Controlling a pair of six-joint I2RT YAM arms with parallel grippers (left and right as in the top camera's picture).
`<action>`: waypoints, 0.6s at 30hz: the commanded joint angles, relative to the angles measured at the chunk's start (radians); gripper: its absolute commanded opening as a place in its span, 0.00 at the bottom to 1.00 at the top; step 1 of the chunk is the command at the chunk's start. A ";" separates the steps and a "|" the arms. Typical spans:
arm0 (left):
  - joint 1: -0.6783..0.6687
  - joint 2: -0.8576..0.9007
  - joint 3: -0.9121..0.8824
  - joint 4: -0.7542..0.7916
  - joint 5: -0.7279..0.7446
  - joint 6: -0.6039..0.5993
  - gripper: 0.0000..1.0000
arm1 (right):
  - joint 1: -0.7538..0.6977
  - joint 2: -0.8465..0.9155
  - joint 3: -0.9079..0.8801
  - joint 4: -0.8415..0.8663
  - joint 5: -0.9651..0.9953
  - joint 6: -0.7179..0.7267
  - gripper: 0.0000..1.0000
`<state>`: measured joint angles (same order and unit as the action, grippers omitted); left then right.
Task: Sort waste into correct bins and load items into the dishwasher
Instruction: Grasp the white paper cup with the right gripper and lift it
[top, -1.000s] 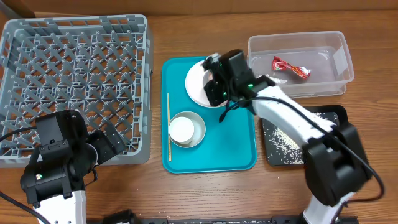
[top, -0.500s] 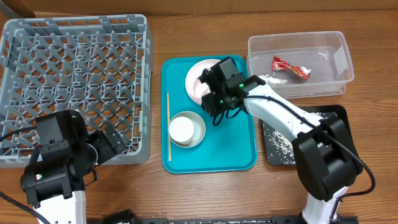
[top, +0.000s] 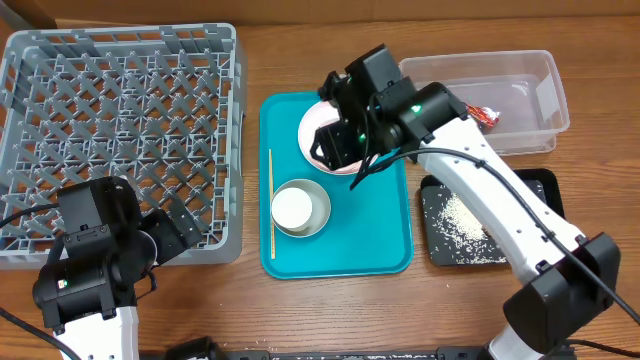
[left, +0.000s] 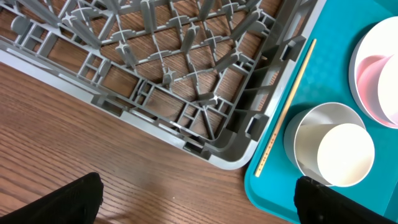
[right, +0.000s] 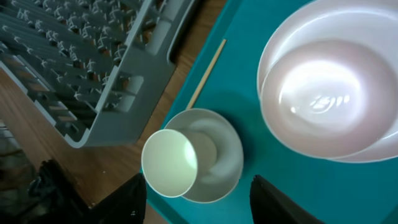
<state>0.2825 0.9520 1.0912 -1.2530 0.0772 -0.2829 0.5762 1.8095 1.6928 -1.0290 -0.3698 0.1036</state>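
Observation:
My right gripper (top: 335, 140) hangs open and empty over the white plate (top: 308, 130) at the back of the teal tray. In the right wrist view its jaws (right: 199, 205) frame the grey bowl (right: 217, 158) with the white cup (right: 169, 163) lying in it. The pinkish bowl (right: 329, 93) sits free on the plate (right: 280, 34). The grey dish rack (top: 120, 140) fills the left side. A red wrapper (top: 487, 116) lies in the clear tub (top: 540, 70). Rice covers the black tray (top: 535, 190). My left gripper (left: 199, 208) is open over bare wood by the rack's corner (left: 217, 155).
The teal tray (top: 345, 245) lies between the rack and the bins. A thin wooden stick (top: 270, 205) rests along its left side, close to the grey bowl (top: 318, 215). The left arm's body (top: 95, 255) sits at the front left.
My right gripper has opened and swung back over the plate, rising away from the tray. The pinkish bowl lies free on the plate. The left arm has not moved.

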 joint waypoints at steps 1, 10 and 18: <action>0.005 -0.003 0.016 0.000 -0.009 -0.009 1.00 | 0.048 0.017 -0.061 0.007 0.012 0.087 0.53; 0.005 -0.003 0.016 0.000 -0.009 -0.009 1.00 | 0.124 0.054 -0.200 0.111 0.047 0.175 0.45; 0.005 -0.003 0.016 0.000 -0.009 -0.009 1.00 | 0.134 0.054 -0.300 0.196 0.066 0.246 0.37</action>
<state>0.2825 0.9520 1.0912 -1.2533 0.0772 -0.2829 0.7029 1.8622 1.4231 -0.8444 -0.3241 0.3031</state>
